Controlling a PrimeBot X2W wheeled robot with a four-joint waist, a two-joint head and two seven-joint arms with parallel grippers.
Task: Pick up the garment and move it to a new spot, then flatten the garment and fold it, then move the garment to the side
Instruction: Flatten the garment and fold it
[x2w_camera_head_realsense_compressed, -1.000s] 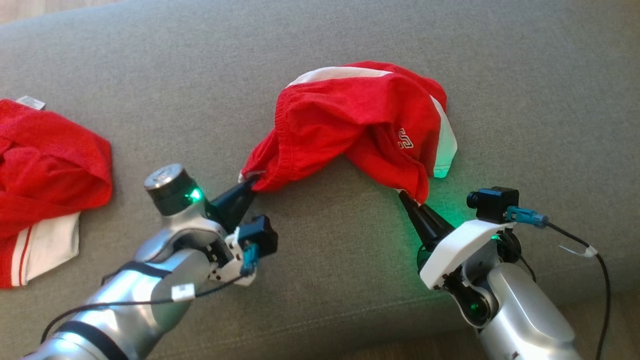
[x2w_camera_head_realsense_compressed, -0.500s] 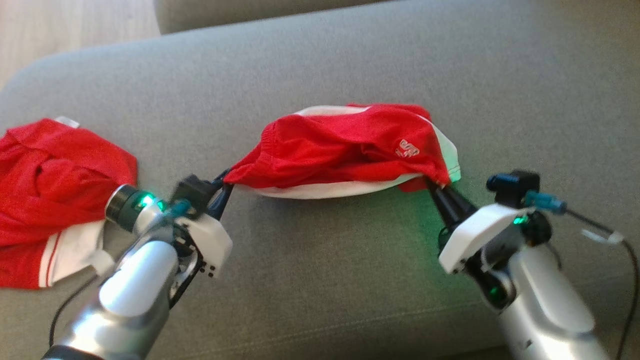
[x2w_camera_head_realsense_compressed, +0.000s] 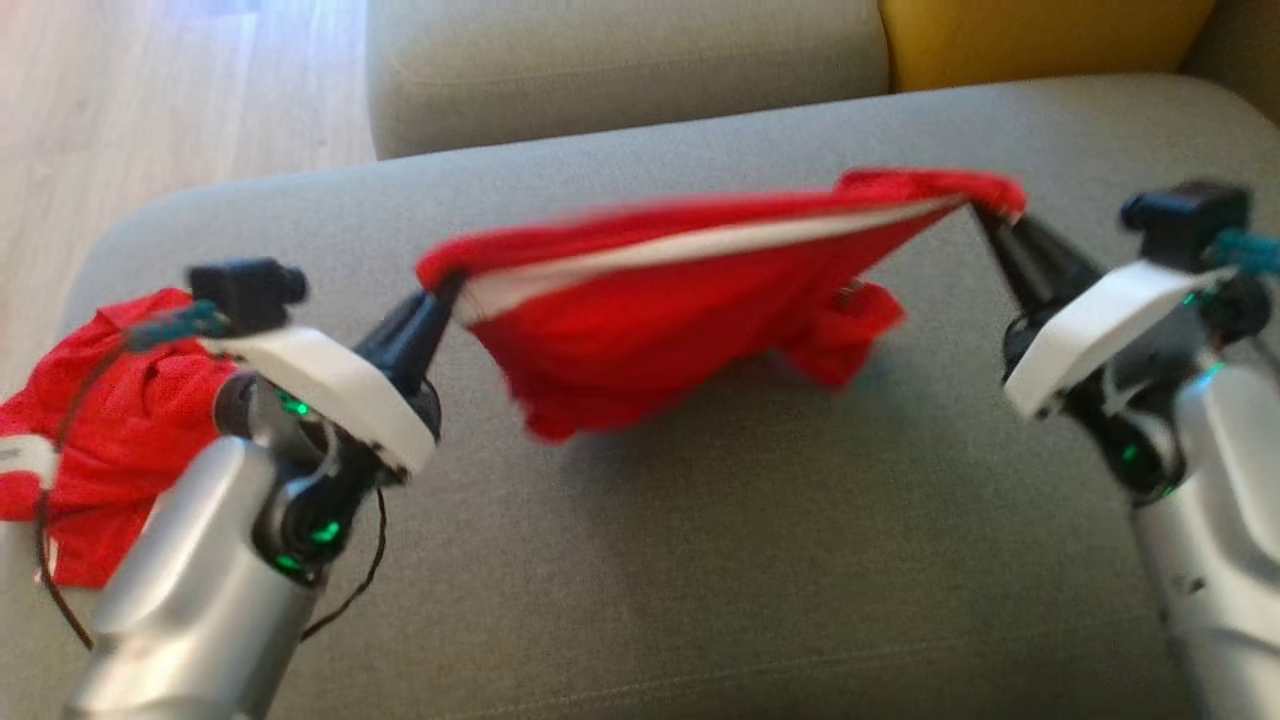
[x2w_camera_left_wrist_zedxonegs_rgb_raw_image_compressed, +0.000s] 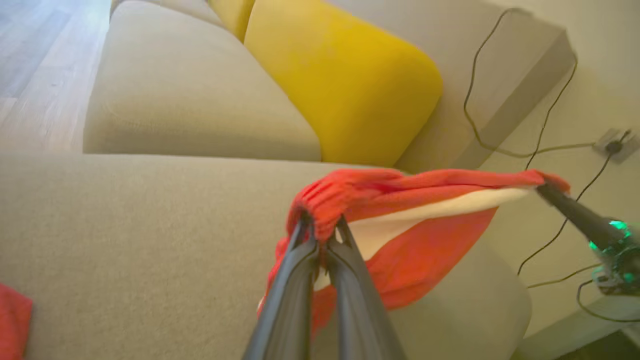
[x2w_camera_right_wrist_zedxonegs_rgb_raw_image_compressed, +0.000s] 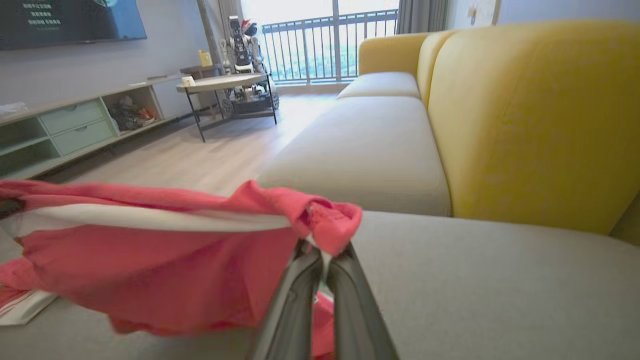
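A red garment (x2w_camera_head_realsense_compressed: 660, 330) with a white stripe hangs stretched between my two grippers, lifted above the grey sofa seat (x2w_camera_head_realsense_compressed: 700, 560). My left gripper (x2w_camera_head_realsense_compressed: 447, 290) is shut on the garment's left corner; the left wrist view shows bunched red cloth (x2w_camera_left_wrist_zedxonegs_rgb_raw_image_compressed: 325, 200) pinched at its fingertips. At the other end my right gripper (x2w_camera_head_realsense_compressed: 985, 212) is shut on the right corner, with a red fold (x2w_camera_right_wrist_zedxonegs_rgb_raw_image_compressed: 325, 225) draped over its tips in the right wrist view. The lower part of the garment sags toward the seat, blurred.
A second red and white garment (x2w_camera_head_realsense_compressed: 110, 440) lies crumpled at the seat's left end, behind my left arm. A yellow back cushion (x2w_camera_head_realsense_compressed: 1040, 40) stands at the far right and another grey seat (x2w_camera_head_realsense_compressed: 620, 70) lies beyond. Wood floor (x2w_camera_head_realsense_compressed: 150, 100) lies off the left edge.
Both grippers have raised the garment off the seat and pulled apart, drawing it taut from a slack heap. The camera has tilted up, bringing the cushion and floor into view.
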